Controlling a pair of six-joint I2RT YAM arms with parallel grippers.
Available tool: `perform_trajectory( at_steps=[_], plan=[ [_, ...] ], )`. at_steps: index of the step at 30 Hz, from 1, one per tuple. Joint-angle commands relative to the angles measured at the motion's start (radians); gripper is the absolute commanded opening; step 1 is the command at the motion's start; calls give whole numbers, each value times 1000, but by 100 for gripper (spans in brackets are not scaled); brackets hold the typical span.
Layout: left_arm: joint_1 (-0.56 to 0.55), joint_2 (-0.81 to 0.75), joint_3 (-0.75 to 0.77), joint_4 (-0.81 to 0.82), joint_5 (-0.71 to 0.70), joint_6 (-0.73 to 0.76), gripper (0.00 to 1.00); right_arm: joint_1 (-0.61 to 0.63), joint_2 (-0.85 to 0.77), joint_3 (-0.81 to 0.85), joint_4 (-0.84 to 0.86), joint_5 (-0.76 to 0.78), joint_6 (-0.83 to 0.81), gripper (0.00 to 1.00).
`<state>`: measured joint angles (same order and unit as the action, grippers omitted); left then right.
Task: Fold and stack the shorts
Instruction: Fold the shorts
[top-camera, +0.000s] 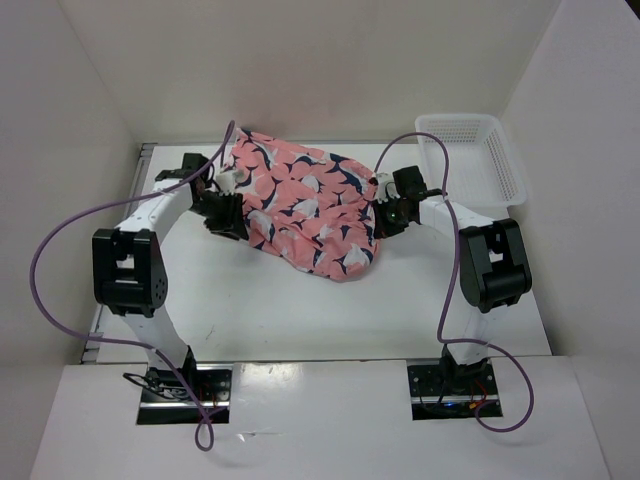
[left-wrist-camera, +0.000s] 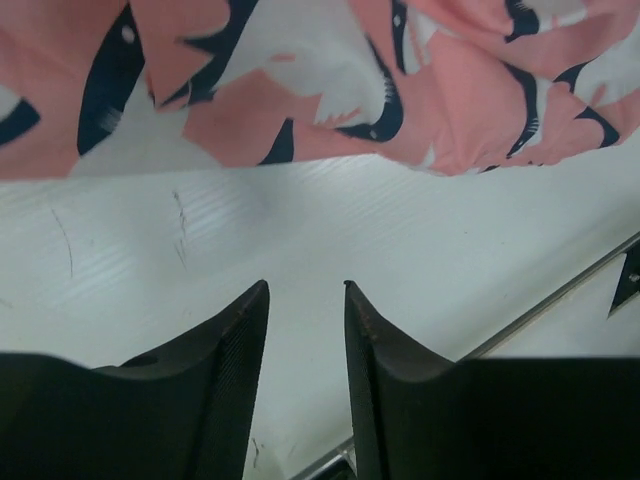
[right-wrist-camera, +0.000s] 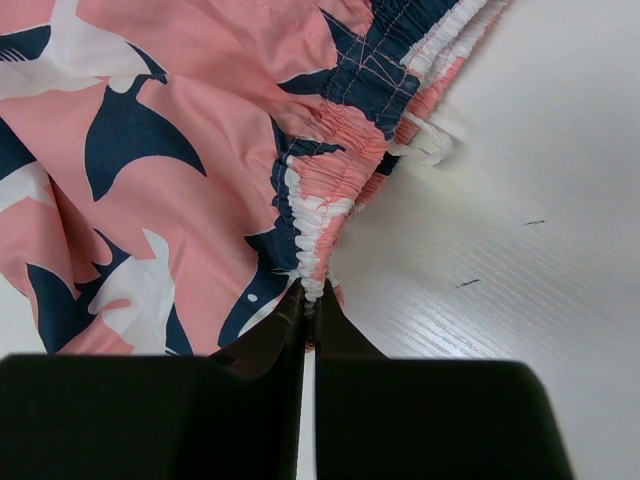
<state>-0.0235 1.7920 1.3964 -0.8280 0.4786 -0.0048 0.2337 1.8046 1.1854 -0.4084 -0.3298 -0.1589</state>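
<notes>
Salmon-pink, shark-print shorts (top-camera: 305, 205) lie spread across the far middle of the white worktop (top-camera: 300, 310). The right gripper (right-wrist-camera: 310, 298) is pinched tight on the gathered elastic waistband (right-wrist-camera: 310, 215) at their right edge. The left gripper (left-wrist-camera: 305, 290), jaws narrowly parted and empty, moves above the table just short of their left edge. A white mesh basket (top-camera: 470, 160) stands at far right.

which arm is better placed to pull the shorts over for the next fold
Right. The right gripper is shut on the shorts at the waistband, so it could likely lead the fold. The left gripper is open and empty over bare table, short of the fabric.
</notes>
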Motion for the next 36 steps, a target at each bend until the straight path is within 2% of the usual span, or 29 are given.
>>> perform_trajectory(
  at_steps=[1,5,10,17,22,34,36],
  plan=[
    [0,21,1,113,98,5,44,4,-25,-12,3,-14,-19,0],
    [10,69,-13,206,107,5,46,4,-48,-33,3,-14,-19,1],
    [10,131,10,259,2,5,46,4,-57,-53,3,-5,-28,1],
    [10,213,117,291,-41,5,56,4,-39,-35,-15,-5,-50,1],
    [10,245,187,270,50,5,59,4,-39,-35,-24,-5,-70,1],
    [-21,355,263,282,89,5,60,4,-11,-15,-24,4,-79,1],
    [-21,366,273,282,100,5,56,4,-11,-15,-24,5,-88,1]
  ],
)
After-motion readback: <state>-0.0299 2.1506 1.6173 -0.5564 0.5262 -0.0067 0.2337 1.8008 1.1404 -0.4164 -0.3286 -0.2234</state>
